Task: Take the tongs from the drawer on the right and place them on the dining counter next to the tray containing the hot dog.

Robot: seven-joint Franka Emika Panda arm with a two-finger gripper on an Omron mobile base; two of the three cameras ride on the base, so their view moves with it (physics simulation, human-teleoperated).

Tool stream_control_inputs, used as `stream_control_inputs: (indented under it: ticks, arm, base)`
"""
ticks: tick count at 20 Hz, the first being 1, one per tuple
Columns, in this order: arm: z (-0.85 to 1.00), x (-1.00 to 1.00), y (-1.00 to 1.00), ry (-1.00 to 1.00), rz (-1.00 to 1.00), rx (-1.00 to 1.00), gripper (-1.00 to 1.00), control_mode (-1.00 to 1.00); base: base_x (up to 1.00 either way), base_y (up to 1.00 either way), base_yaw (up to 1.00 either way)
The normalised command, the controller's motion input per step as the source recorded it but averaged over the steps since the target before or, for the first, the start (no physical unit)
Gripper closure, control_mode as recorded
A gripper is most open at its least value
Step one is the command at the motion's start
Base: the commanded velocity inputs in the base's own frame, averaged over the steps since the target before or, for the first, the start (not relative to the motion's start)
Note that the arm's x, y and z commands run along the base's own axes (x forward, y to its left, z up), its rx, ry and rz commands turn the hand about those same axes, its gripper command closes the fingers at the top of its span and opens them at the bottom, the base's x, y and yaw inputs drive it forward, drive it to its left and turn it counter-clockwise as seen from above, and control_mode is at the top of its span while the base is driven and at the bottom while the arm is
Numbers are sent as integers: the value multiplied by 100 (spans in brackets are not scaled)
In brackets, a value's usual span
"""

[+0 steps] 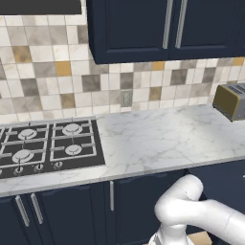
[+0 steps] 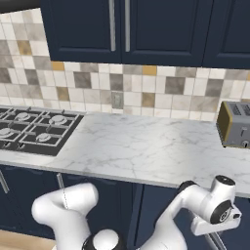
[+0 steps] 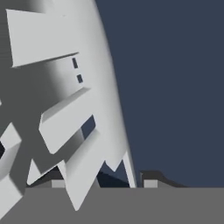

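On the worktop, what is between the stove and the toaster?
Nothing: between the stove and the toaster the marble worktop is bare, in both base views.

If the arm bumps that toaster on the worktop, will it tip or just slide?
The toaster looks boxy and squat, resting flat, so it would probably slide rather than tip. The marble worktop looks smooth, so it may skid easily. Its metal-looking shell suggests it is stiff and fairly heavy for its size.
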Motion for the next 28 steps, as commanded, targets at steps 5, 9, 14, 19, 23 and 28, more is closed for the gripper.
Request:
stream_control_inputs:
  ticks: [5,9,14,19,23,28]
  arm:
    - [83,-40,43,0,6,0,100,-100]
    - [99,-9,58,0,1,0,100,-100]
    - [99,24,54,-5,3,0,100,-100]
    - [95,56,68,-3,0,0,100,-100]
    - [72,97,76,-8,1,0,100,-100]
    - [49,98,75,-16,10,0,100,-100]
  base:
    - [0,0,0]
    - [0,0,0]
    - [0,0,0]
    - [0,0,0]
    - [0,0,0]
    - [0,0,0]
